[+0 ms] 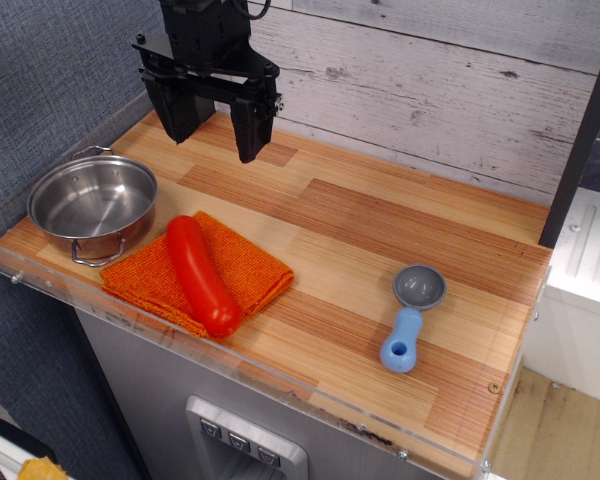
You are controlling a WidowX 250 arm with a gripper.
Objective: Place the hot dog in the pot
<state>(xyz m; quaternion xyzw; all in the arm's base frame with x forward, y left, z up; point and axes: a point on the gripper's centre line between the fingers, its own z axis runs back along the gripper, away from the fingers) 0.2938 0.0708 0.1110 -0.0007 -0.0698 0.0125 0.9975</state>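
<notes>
The hot dog (200,275) is a glossy red-orange sausage lying on a folded orange knitted cloth (235,268) near the table's front edge. The pot (92,205) is a shallow shiny steel pot with wire loop handles, empty, at the left end of the table, just left of the cloth. My gripper (215,135) is black, hangs above the back left of the table, behind the hot dog and the pot, with its fingers spread apart and nothing between them.
A scoop (412,315) with a grey bowl and blue handle lies at the front right. A clear acrylic rim (280,378) runs along the table's front and sides. A plank wall (430,90) stands behind the wooden table.
</notes>
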